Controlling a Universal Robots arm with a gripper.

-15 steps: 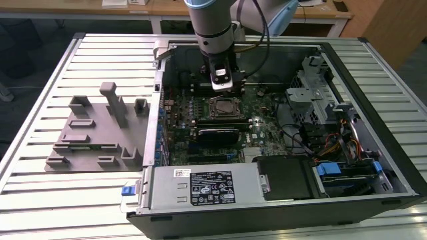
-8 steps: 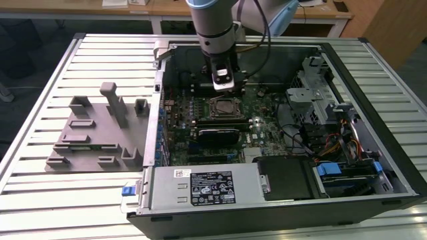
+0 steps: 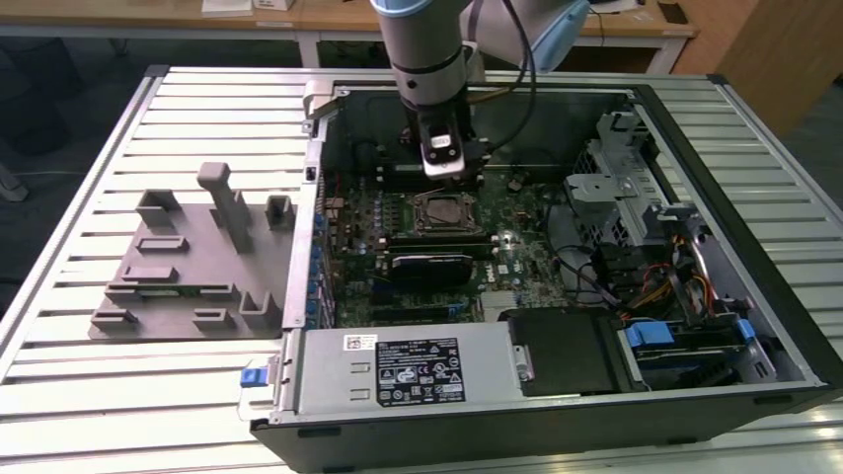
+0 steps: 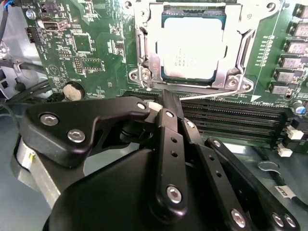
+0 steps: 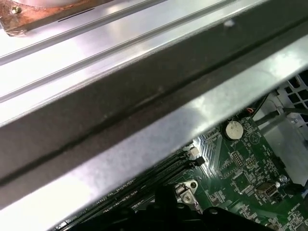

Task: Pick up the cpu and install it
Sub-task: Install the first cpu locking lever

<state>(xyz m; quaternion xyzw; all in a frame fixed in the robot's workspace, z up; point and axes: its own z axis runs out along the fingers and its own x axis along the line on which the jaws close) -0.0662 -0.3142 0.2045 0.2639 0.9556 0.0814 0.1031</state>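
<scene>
The cpu (image 4: 190,45), a pale silver square chip, lies flat inside the metal-framed socket (image 4: 147,62) on the green motherboard. In the exterior view the cpu (image 3: 441,211) sits in the middle of the open computer case. My gripper (image 3: 444,176) hangs just above the board, on the socket's far side. In the second wrist view my gripper (image 4: 156,103) has its black links meeting at the tips, shut, with nothing held. It hovers over the memory slots (image 4: 231,115) beside the socket, apart from the cpu.
Grey plastic holder blocks (image 3: 185,257) stand on the slatted table at the exterior view's left. A power supply (image 3: 409,370) fills the case's near side, with drive cages and cables (image 3: 633,207) at the right. The case's metal wall (image 5: 144,96) runs close by the wrist.
</scene>
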